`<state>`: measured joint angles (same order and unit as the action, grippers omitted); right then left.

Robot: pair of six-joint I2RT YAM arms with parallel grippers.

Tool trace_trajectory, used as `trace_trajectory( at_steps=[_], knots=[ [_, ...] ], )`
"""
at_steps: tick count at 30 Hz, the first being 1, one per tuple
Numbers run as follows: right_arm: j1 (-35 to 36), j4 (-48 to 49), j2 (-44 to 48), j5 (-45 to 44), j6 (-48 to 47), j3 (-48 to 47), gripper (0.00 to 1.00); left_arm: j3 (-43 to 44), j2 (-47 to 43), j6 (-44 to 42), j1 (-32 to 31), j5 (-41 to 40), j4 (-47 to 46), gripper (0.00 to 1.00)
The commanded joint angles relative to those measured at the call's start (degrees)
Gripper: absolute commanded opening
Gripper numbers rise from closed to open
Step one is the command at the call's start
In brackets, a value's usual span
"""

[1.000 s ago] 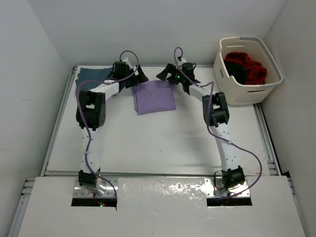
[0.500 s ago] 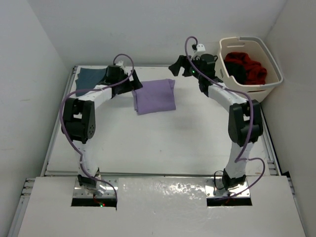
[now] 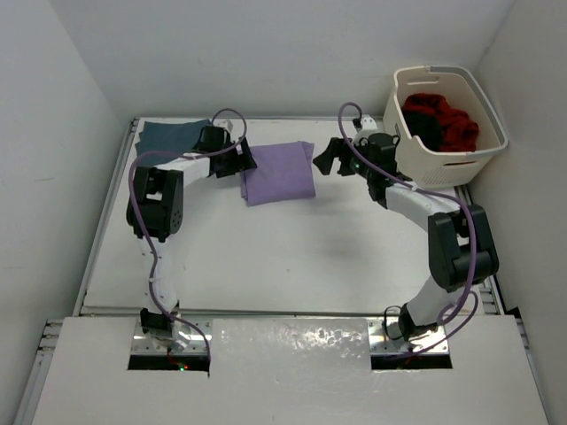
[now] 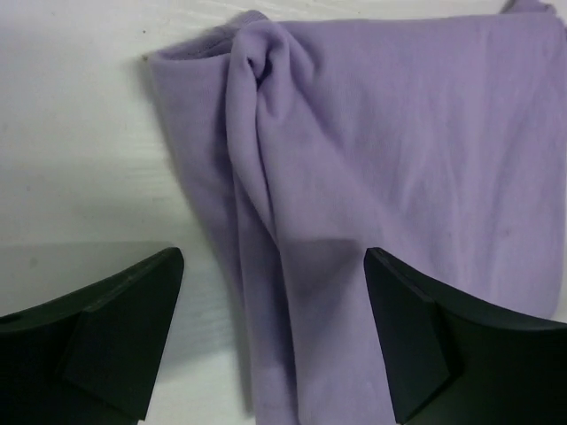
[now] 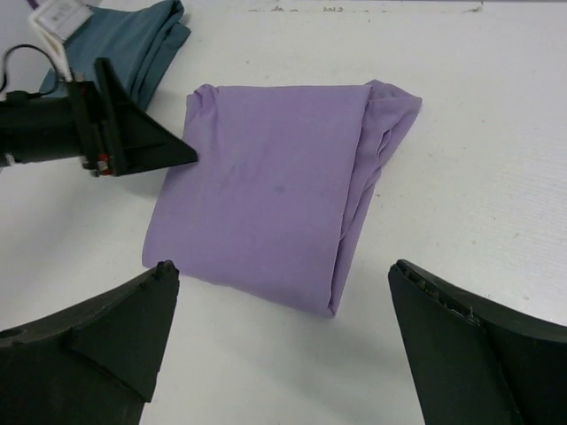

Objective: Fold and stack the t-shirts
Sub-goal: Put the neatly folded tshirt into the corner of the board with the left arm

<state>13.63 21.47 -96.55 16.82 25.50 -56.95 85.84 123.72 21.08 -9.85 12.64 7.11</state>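
Right claw [image 3: 322, 159] swung nearer lavender shirt [image 3: 279, 173]; left claw [image 3: 245, 161] seemingly touches it, both spread.

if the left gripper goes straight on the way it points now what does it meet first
The lavender shirt, most likely. In the left wrist view the left gripper is open, with the shirt's bunched edge lying straight ahead between its jaws. How high it sits above the cloth is unclear.

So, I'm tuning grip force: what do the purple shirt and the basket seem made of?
The purple shirt looks like soft matte knit cloth, probably cotton: it creases into loose folds. The basket looks like rigid cream plastic, smooth, with moulded slots.
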Motion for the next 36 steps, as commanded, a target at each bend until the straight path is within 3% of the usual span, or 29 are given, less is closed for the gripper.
trace_trajectory(
  at_steps=[1, 6, 11, 14, 15, 19, 28, 36],
  knots=[
    [0.08, 3.84, 3.30, -0.12, -0.01, 1.74, 0.99, 2.31, 3.80, -0.78, -1.23, 0.27, -1.05, 0.77],
    [0.08, 2.26, 3.56, -2.66, -1.41, 1.93, 0.99, 2.75, 4.25, -2.62, -3.51, -2.17, -0.08, 0.46],
    [0.08, 1.11, 3.48, -5.04, -2.38, 1.93, 0.99, 2.75, 4.16, -3.50, -4.74, -5.70, 1.15, 0.31],
    [0.08, 0.94, 3.30, -5.39, -2.82, 2.02, 0.99, 4.06, 5.04, -4.29, -4.92, -6.31, 1.76, 0.16],
    [0.08, 0.76, 3.21, -5.65, -3.26, 2.02, 0.99, 5.64, 5.65, -4.64, -4.92, -6.84, 2.98, 0.01],
    [0.08, -0.55, 3.30, -6.53, -4.75, 2.02, 0.99, 9.60, 5.48, -9.20, -4.92, -12.02, 5.98, 0.00],
    [0.17, -1.61, 2.95, -8.82, -6.51, 3.25, 0.99, 13.29, -2.86, -31.34, -4.30, -20.90, 7.47, 0.00],
    [0.08, -2.23, 2.86, -10.40, -7.48, 3.51, 0.99, 17.51, -4.63, -38.21, -0.26, -24.07, 9.15, 0.00]
  ],
)
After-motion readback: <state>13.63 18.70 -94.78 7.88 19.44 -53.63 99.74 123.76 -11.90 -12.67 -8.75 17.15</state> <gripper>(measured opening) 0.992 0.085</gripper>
